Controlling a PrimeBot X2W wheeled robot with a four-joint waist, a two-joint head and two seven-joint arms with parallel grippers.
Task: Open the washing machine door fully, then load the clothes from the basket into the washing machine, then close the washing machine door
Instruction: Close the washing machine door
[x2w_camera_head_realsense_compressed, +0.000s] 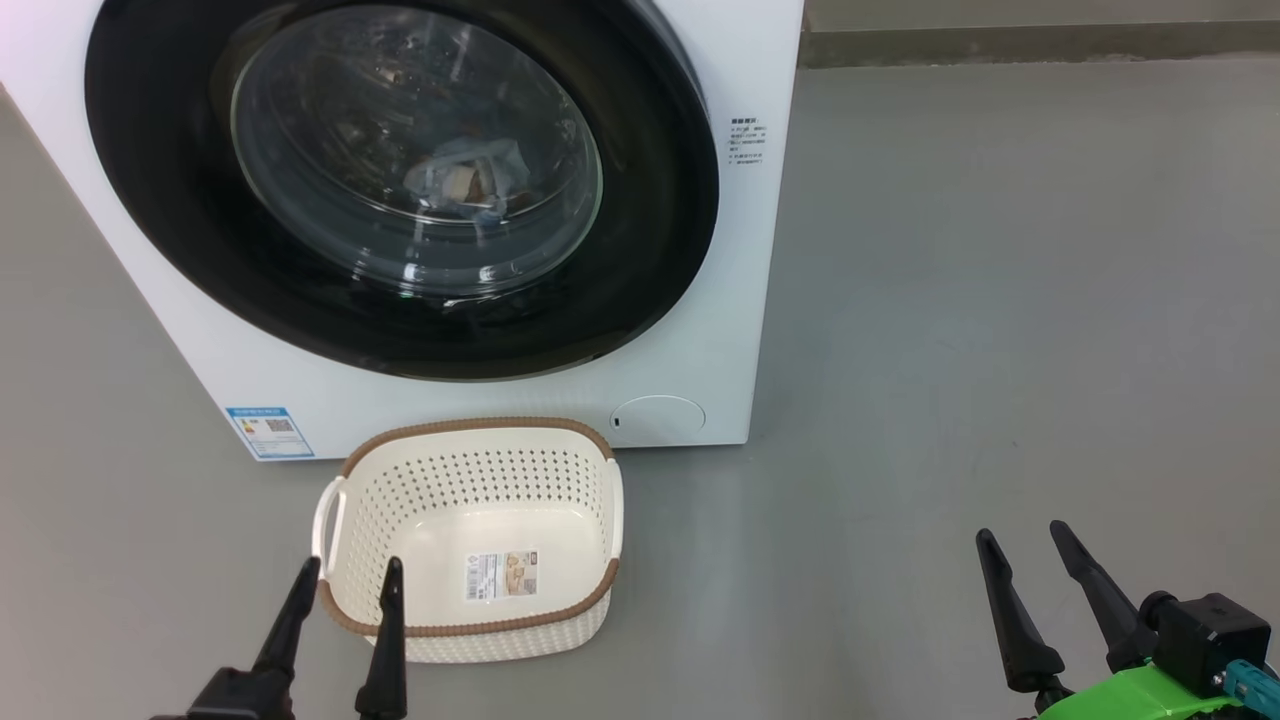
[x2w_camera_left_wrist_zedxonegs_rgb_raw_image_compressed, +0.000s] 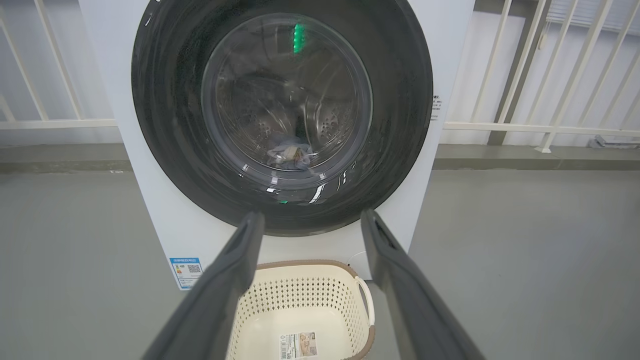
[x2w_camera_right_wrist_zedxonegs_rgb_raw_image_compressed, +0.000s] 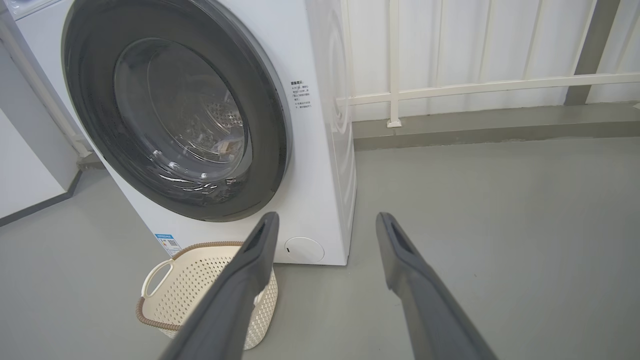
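The white washing machine (x2w_camera_head_realsense_compressed: 730, 300) stands ahead with its round black-ringed door (x2w_camera_head_realsense_compressed: 150, 180) shut flush against its front. Behind the glass the clothes (x2w_camera_head_realsense_compressed: 465, 180), a light blue bundle with brown print, lie in the drum (x2w_camera_left_wrist_zedxonegs_rgb_raw_image_compressed: 290, 152). The cream basket (x2w_camera_head_realsense_compressed: 480, 530) with a brown rim sits on the floor before the machine and holds no clothes, just a label sticker. My left gripper (x2w_camera_head_realsense_compressed: 350, 570) hangs open at the basket's near left corner. My right gripper (x2w_camera_head_realsense_compressed: 1022, 533) is open too, over bare floor to the right, holding nothing.
Grey floor (x2w_camera_head_realsense_compressed: 1000, 300) spreads wide to the right of the machine. A white railing (x2w_camera_right_wrist_zedxonegs_rgb_raw_image_compressed: 475, 85) and a low kerb run behind it. A round filter cap (x2w_camera_head_realsense_compressed: 657, 418) and a blue sticker (x2w_camera_head_realsense_compressed: 270, 432) mark the machine's lower front.
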